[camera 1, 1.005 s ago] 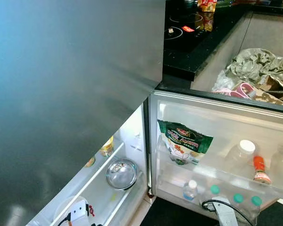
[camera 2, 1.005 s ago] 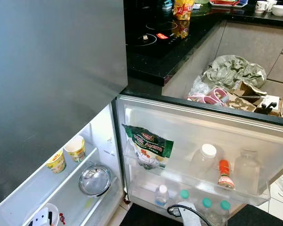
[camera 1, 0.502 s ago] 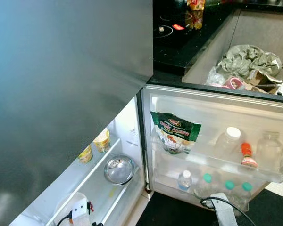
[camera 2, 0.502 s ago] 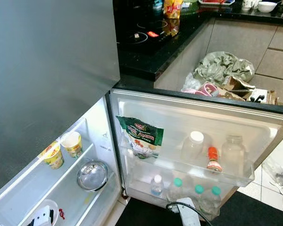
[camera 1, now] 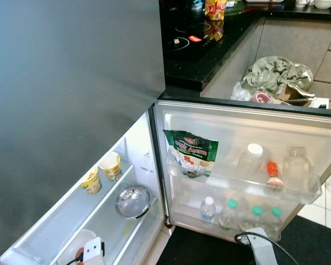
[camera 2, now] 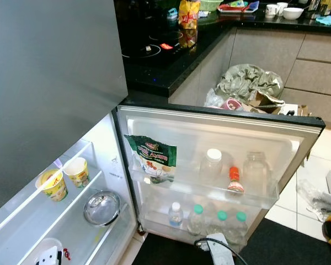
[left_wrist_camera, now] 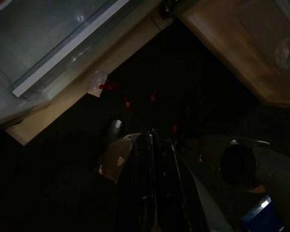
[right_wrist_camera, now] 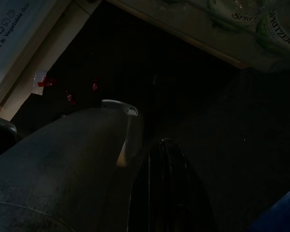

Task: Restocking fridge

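Fridge door: the white inner face of the open lower fridge door [camera 2: 220, 130] stands swung out to the right, its shelves facing the camera.
Upper door shelf: a green printed food pouch [camera 2: 150, 157] leans at the left end; to its right stand a clear plastic bottle with a white cap [camera 2: 212, 164], a small bottle with an orange cap [camera 2: 234, 180] and a clear glass jar [camera 2: 255, 170].
Lower door shelf: a small water bottle with a white cap [camera 2: 176, 214] at the left, then three clear bottles with green caps [camera 2: 218, 222] in a row to its right.
Fridge interior: on the left, a glass shelf carries two yellow printed paper cups [camera 2: 65, 178] side by side; a round steel bowl [camera 2: 101, 207] sits on the shelf below them, nearer the door hinge.
Upper fridge door: the grey metal panel [camera 1: 66, 99] is closed, covering the upper left.
Counter: a black countertop [camera 2: 160, 55] lies beyond the fridge, with a yellow snack packet [camera 2: 186, 12] at its far edge.
Floor items: a crumpled grey-green bag [camera 2: 248, 83] rests against the cabinets, far right.
Left gripper [left_wrist_camera: 152, 159]: hangs low over the dark floor near the fridge base; fingers lie together.
Right gripper [right_wrist_camera: 164, 166]: hangs low over the dark floor below the door bottles; fingers lie together.
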### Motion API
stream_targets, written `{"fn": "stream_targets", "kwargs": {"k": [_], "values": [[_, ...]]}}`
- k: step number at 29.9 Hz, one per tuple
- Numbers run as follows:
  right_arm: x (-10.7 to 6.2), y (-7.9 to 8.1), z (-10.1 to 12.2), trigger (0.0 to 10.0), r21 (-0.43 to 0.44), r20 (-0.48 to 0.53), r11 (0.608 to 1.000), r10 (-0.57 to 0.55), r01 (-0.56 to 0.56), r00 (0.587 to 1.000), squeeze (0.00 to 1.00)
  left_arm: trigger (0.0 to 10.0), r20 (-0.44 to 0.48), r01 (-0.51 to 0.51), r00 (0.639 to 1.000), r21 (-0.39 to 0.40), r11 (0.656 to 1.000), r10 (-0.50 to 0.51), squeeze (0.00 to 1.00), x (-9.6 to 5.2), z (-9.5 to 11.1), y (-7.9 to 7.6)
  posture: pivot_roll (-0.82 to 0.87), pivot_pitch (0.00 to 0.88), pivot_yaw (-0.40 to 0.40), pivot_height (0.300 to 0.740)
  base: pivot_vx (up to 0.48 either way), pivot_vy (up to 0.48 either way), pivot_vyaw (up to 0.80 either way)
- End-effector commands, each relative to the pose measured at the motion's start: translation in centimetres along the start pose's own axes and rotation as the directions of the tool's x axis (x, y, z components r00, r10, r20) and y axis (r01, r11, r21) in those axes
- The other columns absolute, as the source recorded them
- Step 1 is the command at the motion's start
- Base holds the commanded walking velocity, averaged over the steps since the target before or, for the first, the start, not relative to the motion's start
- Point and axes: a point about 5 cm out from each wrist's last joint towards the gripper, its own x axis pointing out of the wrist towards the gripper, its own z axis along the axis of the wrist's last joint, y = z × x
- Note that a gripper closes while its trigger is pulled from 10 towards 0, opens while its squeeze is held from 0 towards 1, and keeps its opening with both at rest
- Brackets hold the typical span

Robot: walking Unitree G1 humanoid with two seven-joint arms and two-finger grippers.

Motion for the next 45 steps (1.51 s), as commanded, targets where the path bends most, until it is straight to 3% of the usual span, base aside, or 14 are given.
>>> {"fn": "stream_targets", "kwargs": {"k": [1, 45], "values": [[0.03, 0.19, 0.49, 10.0, 0.002, 0.015, 1.0, 0.007, -0.007, 1.0, 0.0, 10.0, -0.026, -0.026, 0.999, -0.021, 0.999, 0.025, 0.0, -0.23, -0.96, 0.5, -0.03, 0.0, 0.026, 0.74, -0.364, 0.0, 0.0], [0.0, 0.13, 0.52, 10.0, -0.01, 0.012, 1.0, 0.02, -0.02, 1.0, 0.0, 10.0, -0.025, -0.008, 1.0, -0.009, 1.0, 0.008, 0.0, -0.1, -0.78, 0.11, -0.03, 0.0, 0.022, 0.74, -0.437, 0.0, 0.0]]}}
